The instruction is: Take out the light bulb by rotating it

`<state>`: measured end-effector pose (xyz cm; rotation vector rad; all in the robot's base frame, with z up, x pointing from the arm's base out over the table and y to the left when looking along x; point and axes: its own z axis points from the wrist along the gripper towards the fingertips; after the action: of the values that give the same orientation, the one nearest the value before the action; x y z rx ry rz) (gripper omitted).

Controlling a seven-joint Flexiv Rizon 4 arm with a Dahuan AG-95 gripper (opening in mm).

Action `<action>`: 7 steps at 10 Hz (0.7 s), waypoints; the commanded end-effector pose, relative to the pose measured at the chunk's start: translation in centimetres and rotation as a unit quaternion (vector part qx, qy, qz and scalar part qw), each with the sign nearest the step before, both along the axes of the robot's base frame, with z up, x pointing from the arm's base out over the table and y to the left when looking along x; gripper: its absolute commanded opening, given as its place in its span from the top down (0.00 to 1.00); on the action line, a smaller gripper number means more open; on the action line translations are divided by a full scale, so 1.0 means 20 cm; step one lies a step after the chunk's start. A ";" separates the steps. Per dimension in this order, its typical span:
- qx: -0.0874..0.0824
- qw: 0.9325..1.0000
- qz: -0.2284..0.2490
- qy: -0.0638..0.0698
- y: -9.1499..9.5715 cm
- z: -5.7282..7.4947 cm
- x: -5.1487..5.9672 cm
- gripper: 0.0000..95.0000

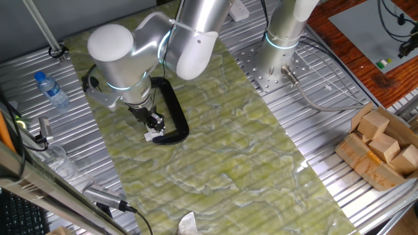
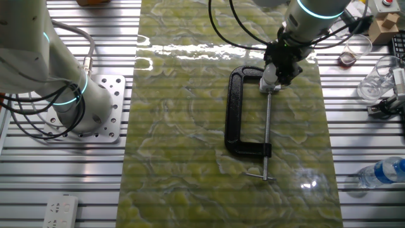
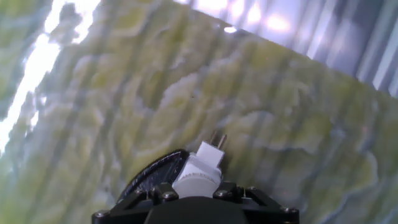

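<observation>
White and matte, the bulb (image 3: 198, 180) sits at the clamp's (image 2: 239, 113) upper jaw end, seated in its socket (image 3: 210, 153). My gripper (image 2: 279, 71) seems closed around it, though I cannot tell for certain. I judge it light, smooth, fragile: grip the rounded body gently, twist without squeezing. I count one bulb, one clamp, one socket

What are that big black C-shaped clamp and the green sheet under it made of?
The clamp looks like black-painted cast metal, with a bare shiny steel screw rod. The green sheet seems a glossy marbled plastic or vinyl mat, since it mirrors the lights.
</observation>
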<state>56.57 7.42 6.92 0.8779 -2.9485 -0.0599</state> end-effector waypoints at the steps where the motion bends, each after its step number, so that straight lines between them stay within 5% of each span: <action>1: 0.005 0.990 0.139 -0.002 0.00 0.00 0.00 1.00; 3: 0.007 0.983 0.182 -0.002 0.00 0.00 0.00 1.00; 5: 0.013 0.969 0.248 -0.005 0.00 0.00 0.00 1.00; 7: 0.010 0.970 0.243 -0.005 0.01 0.01 0.00 1.00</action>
<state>56.54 7.57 6.97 1.5202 -2.6829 -0.0616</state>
